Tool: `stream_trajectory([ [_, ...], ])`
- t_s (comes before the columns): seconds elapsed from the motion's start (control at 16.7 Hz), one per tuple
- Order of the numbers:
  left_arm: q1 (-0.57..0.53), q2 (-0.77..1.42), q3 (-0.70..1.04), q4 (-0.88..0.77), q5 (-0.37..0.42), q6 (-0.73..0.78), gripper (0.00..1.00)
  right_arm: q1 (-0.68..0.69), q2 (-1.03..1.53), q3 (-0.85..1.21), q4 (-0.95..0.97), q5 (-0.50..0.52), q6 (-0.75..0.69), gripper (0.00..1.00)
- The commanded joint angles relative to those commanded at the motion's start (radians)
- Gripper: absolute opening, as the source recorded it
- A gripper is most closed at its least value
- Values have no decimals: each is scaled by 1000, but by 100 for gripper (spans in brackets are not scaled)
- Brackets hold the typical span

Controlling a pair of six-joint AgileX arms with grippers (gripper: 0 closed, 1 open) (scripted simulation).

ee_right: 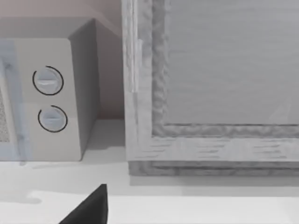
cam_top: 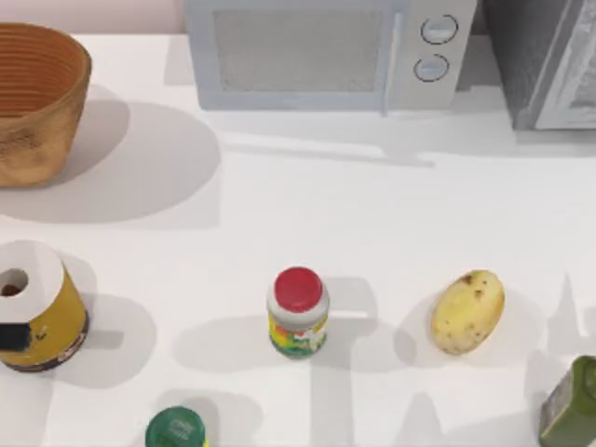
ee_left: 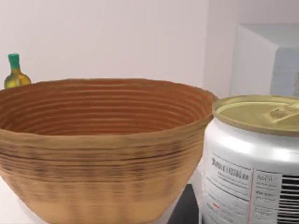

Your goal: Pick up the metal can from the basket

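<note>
Upright white-labelled metal can (ee_left: pixel 252 158) just beside wicker basket (ee_left: pixel 100 154)

Microwave (cam_top: pixel 321 51) at back; red-lidded jar (cam_top: pixel 298 313) centre, potato (cam_top: pixel 467 312) right, yellow can (cam_top: pixel 35 307) left.

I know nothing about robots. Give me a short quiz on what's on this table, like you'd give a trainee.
1. True or false: the jar lies on its side.
2. Which stands at the back of the table, right of the basket? A) microwave B) kettle C) toaster
3. Fill in: in the top view, the potato lies to the jar's ____.

Key: 1 false, it stands upright; 2 A; 3 right.
</note>
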Motion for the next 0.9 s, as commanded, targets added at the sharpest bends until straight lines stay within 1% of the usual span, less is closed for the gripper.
stream_trajectory([
  [0.18, -25, 141, 86, 78, 75, -3, 0, 0, 0, 0, 0, 0, 0, 100],
  [0.36, -63, 355, 207, 191, 191, -6, 0, 0, 0, 0, 0, 0, 0, 100],
  [0.6, -128, 729, 408, 379, 392, -8, 0, 0, 0, 0, 0, 0, 0, 100],
  [0.9, -211, 1269, 685, 645, 680, -4, 0, 0, 0, 0, 0, 0, 0, 100],
])
